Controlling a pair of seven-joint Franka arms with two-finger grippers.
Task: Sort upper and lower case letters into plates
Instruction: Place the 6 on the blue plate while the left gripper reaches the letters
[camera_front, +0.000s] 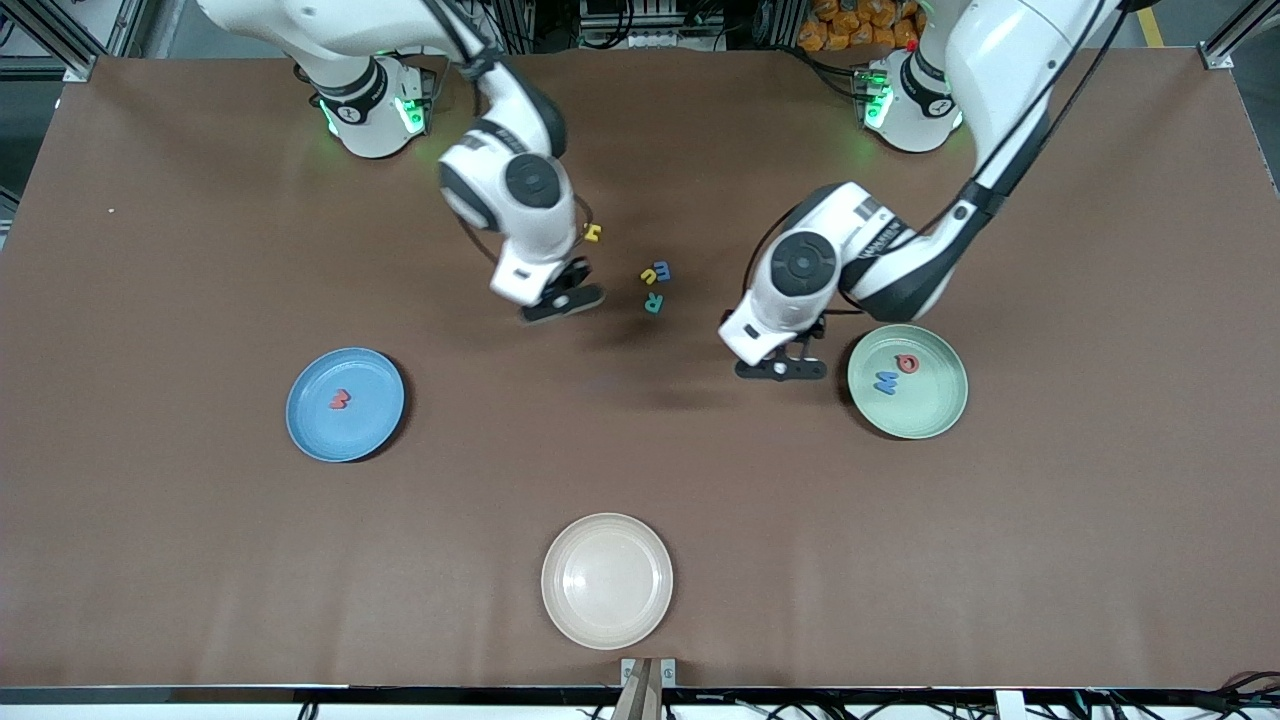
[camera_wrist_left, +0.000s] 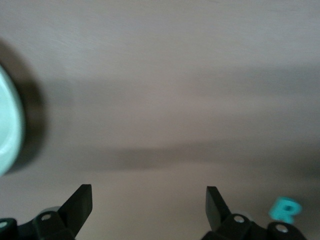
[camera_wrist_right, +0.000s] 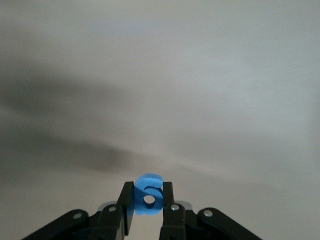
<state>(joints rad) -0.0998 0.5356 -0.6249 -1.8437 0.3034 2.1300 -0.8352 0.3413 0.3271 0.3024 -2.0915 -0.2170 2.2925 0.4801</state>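
Right gripper (camera_wrist_right: 148, 202) clamps a blue letter (camera_wrist_right: 148, 194) over the table (camera_front: 150, 300); left gripper (camera_wrist_left: 149, 205), fingers apart, hovers beside the green plate (camera_front: 935, 415) holding "M" (camera_front: 886, 381).

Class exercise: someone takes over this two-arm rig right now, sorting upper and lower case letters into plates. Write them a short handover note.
Right gripper: shut on a blue letter, up over the table middle.
Left gripper: open, empty, over bare table beside the green plate.
Done: blue plate holds one red letter; green plate holds a blue letter and a red one.
Left: deliver the held letter, then sort the four loose in the table middle: yellow h, yellow, blue, teal R.
Beige plate holds nothing.
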